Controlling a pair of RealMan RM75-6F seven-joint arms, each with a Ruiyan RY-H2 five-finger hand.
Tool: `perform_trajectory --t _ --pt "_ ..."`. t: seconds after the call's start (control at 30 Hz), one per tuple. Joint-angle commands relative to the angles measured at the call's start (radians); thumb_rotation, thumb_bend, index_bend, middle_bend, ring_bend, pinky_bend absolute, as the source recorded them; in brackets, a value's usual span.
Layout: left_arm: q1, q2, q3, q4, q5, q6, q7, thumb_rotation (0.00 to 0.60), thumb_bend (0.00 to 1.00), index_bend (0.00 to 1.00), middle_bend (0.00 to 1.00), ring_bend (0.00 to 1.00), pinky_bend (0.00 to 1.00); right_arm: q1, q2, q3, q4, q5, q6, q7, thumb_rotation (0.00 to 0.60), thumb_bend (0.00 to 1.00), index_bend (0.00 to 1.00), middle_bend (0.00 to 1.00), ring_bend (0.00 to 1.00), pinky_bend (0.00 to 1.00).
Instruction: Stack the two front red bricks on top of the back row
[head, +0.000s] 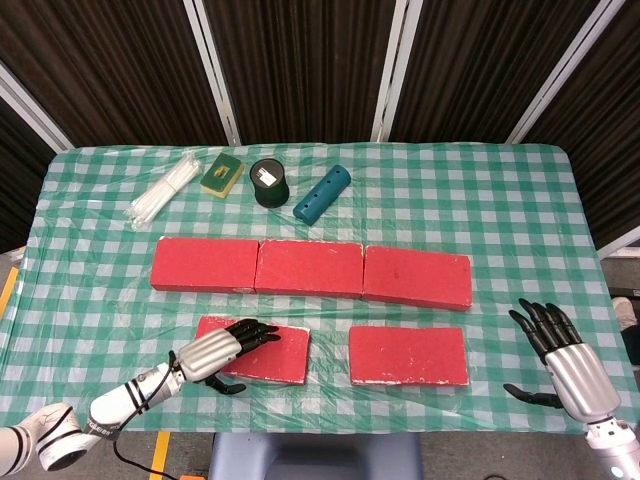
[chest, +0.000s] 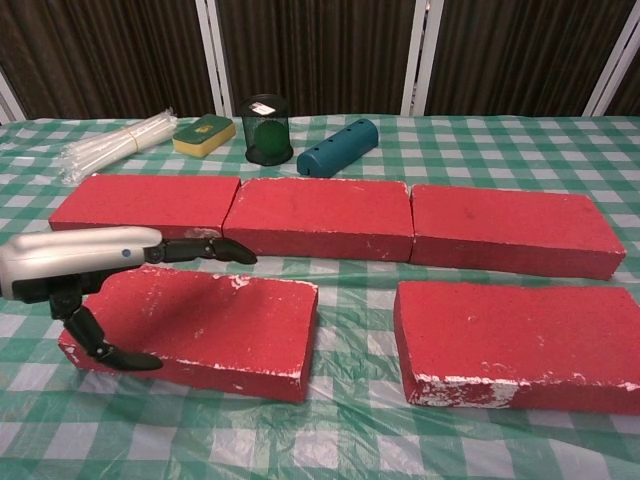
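Two front bricks are lying on the counter (head: 520, 200) before a back row (head: 310, 270) of three. The left robot hand (chest: 95, 262) is reaching over the left brick (chest: 215, 325), fingers stretched above its top, thumb below its near edge, not clamped. The right robot hand (head: 565, 350) is hovering open, well apart from the right brick (head: 408, 355). A dark green cup (head: 268, 182) is standing behind; its contents cannot be told.

Silver-shelled left hand (chest: 80, 262) and right hand (head: 570, 360), black segmented fingers (head: 255, 332), ribbed silver wrists.
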Motion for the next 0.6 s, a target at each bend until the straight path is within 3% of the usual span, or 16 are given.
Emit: perform_trajectory --t 0.03,0.6 --pt "-0.02 -0.012 0.0 0.01 -0.025 -0.034 0.012 0.6 0.28 0.0 0.0 0.0 0.0 0.001 0.002 0.0 -0.002 0.0 -0.001 0.001 0.564 0.08 0.0 0.0 0.0 0.0" --pt "-0.065 -0.013 0.029 0.031 -0.07 -0.081 0.0 0.6 0.28 0.0 0.0 0.0 0.0 0.001 0.005 -0.005 -0.008 -0.003 -0.009 -0.004 0.564 0.08 0.0 0.0 0.0 0.0"
